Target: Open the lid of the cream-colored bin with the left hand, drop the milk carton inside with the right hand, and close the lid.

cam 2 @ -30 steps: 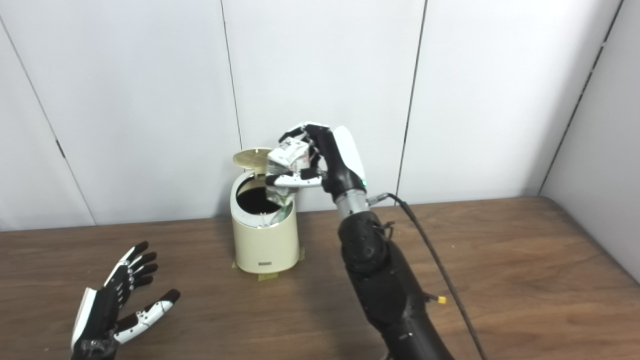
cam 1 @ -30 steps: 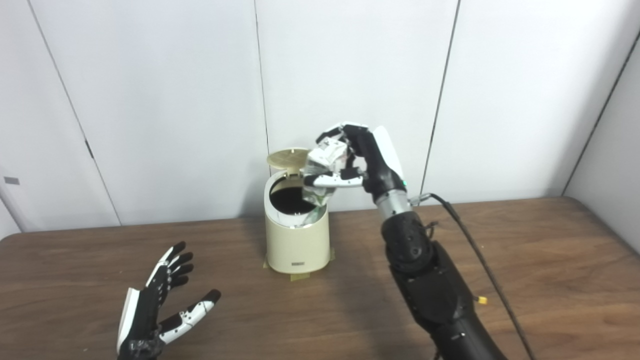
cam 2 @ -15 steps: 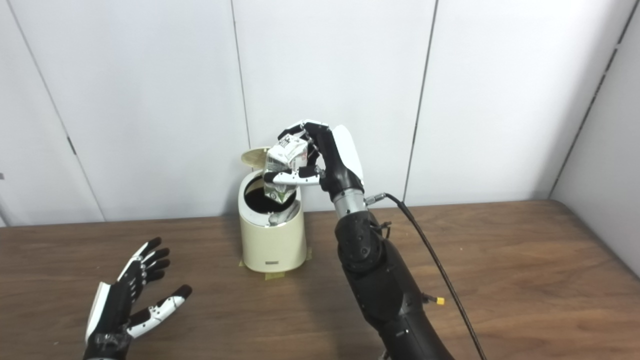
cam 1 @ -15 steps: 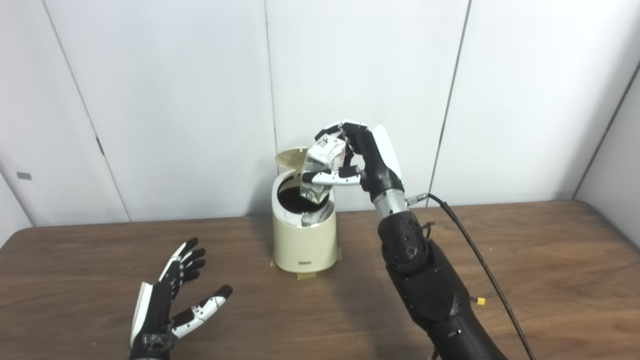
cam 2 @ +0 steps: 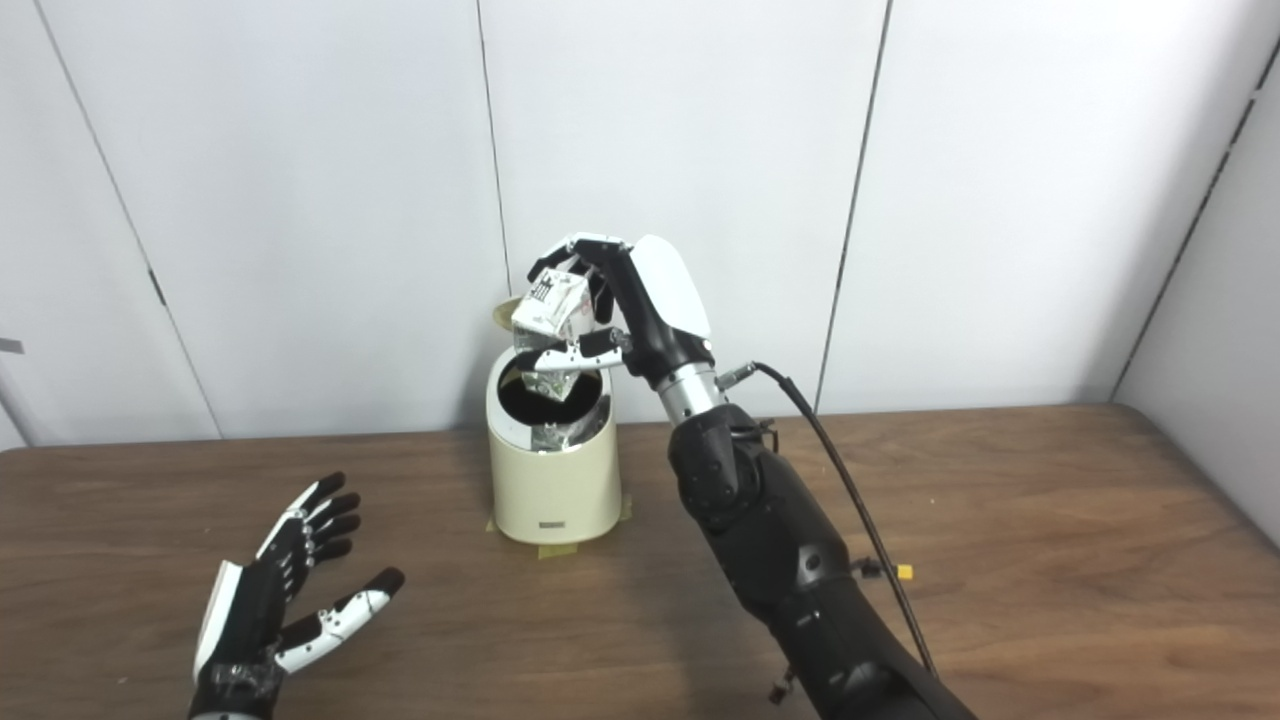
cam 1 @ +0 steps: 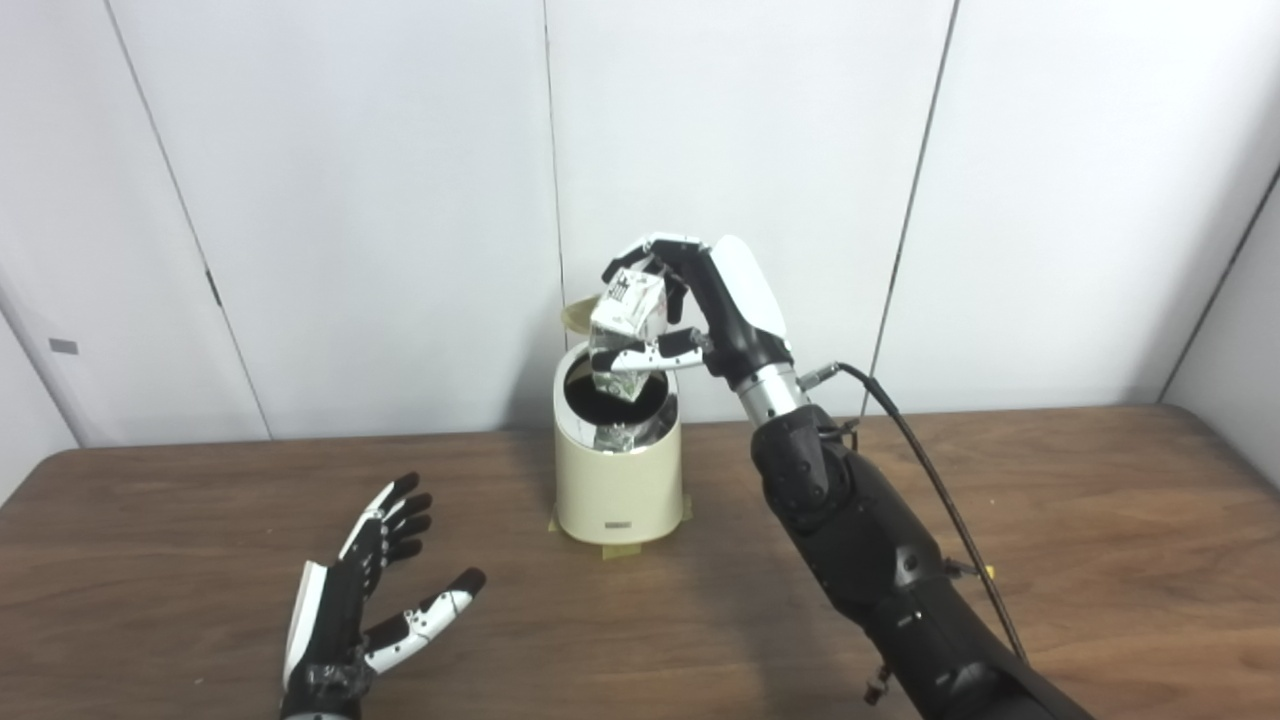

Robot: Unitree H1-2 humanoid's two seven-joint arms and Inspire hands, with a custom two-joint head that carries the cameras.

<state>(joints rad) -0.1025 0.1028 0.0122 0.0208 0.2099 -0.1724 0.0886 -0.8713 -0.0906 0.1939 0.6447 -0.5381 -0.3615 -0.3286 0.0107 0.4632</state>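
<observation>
The cream-colored bin [cam 1: 618,480] stands on the wooden table near the back wall, taped at its base. Its lid [cam 1: 574,315] is tipped up open behind the dark opening [cam 1: 605,393]. My right hand [cam 1: 690,315] is shut on the crumpled white milk carton [cam 1: 626,330] and holds it upright right over the opening, its lower end at the rim. My left hand [cam 1: 365,595] is open and empty, palm facing right, low over the front left of the table, well apart from the bin.
A black cable [cam 1: 920,460] runs from my right wrist along the arm. The wall panels stand close behind the bin. The table's back edge [cam 1: 300,440] lies just behind it.
The camera has shifted, so the whole scene slid right. My right hand has carried the carton left, from over the bin's right rim to over the opening. The left hand stays open.
</observation>
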